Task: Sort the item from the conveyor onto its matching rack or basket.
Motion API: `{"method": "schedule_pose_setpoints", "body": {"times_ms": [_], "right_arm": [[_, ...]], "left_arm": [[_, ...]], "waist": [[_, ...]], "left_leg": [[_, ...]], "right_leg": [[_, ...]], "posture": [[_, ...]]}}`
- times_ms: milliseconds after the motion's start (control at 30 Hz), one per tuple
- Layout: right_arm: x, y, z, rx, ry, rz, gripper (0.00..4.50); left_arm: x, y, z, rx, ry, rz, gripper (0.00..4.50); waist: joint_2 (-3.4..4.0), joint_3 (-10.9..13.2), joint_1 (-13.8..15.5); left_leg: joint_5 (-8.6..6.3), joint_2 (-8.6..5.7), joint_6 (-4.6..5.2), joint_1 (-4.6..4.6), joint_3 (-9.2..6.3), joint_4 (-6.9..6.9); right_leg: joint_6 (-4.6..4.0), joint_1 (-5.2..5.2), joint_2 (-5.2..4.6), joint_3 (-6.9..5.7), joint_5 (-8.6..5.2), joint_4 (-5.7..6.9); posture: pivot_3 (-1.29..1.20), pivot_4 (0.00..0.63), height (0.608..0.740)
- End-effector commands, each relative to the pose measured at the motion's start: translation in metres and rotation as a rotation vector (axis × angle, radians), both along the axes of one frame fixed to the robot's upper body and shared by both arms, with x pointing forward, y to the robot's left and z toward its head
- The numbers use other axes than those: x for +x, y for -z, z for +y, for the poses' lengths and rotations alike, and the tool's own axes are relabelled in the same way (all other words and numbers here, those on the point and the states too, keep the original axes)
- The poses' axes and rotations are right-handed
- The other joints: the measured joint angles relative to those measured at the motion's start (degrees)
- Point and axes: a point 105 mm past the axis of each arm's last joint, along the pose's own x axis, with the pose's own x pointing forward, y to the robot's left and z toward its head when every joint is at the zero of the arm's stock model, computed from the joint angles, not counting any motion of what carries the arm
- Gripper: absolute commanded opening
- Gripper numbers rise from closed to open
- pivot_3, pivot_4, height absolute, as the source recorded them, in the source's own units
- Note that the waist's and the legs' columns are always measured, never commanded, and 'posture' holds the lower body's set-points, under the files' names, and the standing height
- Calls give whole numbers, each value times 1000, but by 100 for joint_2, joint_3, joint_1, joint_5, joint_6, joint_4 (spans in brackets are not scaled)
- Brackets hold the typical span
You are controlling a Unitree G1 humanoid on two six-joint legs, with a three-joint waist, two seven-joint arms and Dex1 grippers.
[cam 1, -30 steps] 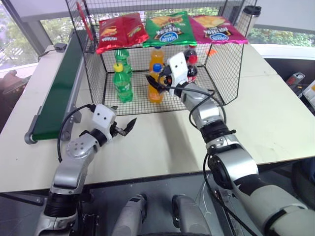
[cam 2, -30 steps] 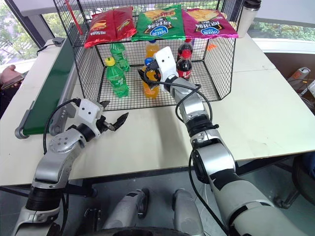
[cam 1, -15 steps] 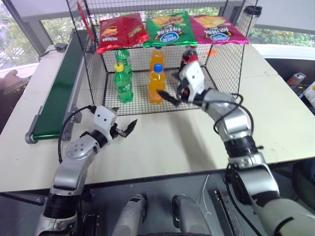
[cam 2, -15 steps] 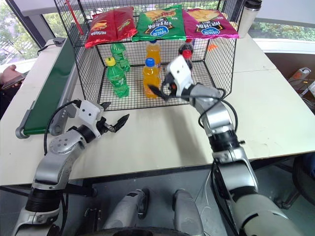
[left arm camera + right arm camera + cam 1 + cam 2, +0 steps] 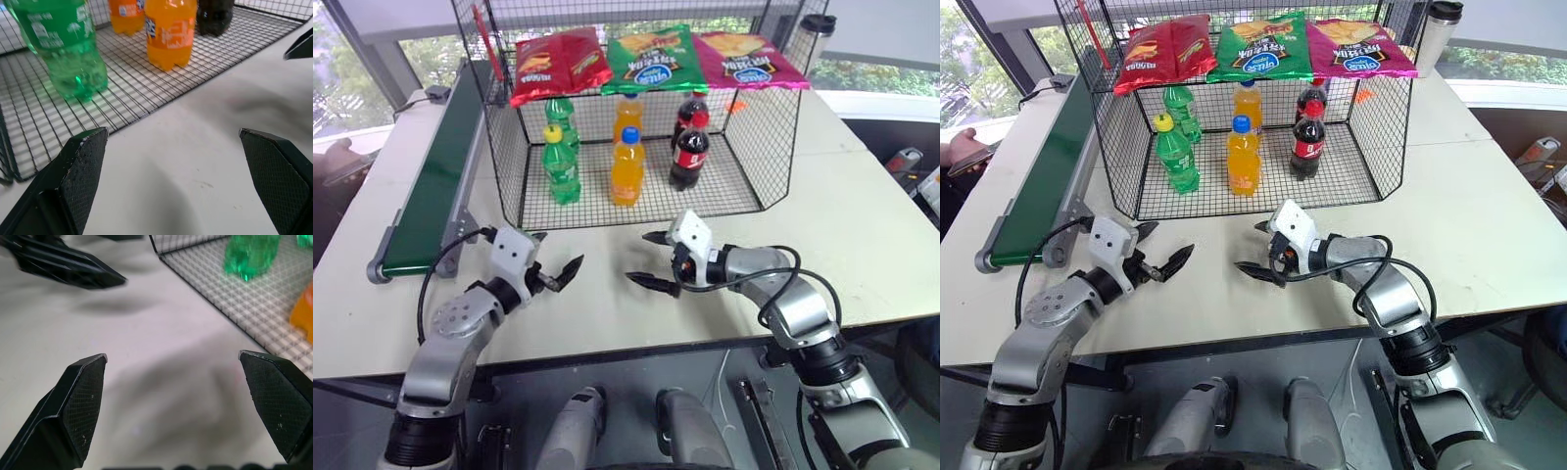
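Hovering low over the bare near part of the table, both hands are spread wide and hold nothing. The left hand sits near the left side much as it did a second ago, its fingers pointing toward the middle. The right hand is the one that has changed: a second ago it was reaching into the black wire rack with its fingers around the blue-capped orange soda bottle, half a second ago it had let go and was backing out, and now it is well clear, near the table's front edge and facing the left hand.

Farther off, the bottle stands upright on the rack's gridded floor, just in front of the other orange bottle, between the green bottles on the left and the cola bottles on the right, under the chip bags. That placement looks finished. The conveyor along the left carries nothing.
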Motion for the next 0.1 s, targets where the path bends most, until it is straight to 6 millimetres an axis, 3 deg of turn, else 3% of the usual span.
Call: {"method": "schedule_pose_setpoints", "body": {"times_ms": [33, 100], "right_arm": [[4, -5, -4, 20, 32, -26, 4466], [5, -2, -6, 17, 48, -23, 4466]], "left_arm": [[-6, -8, -4, -4, 22, -34, 4500], [-7, -7, -6, -2, 34, -37, 4500]], "waist": [[0, 0, -1], [0, 0, -1]], "left_leg": [[0, 0, 0, 0, 0, 0], [0, 1, 0, 1, 0, 0]], "right_leg": [[0, 0, 0, 0, 0, 0], [-1, 1, 0, 0, 0, 1]], "posture": [[0, 150, 739], [0, 150, 739]]}}
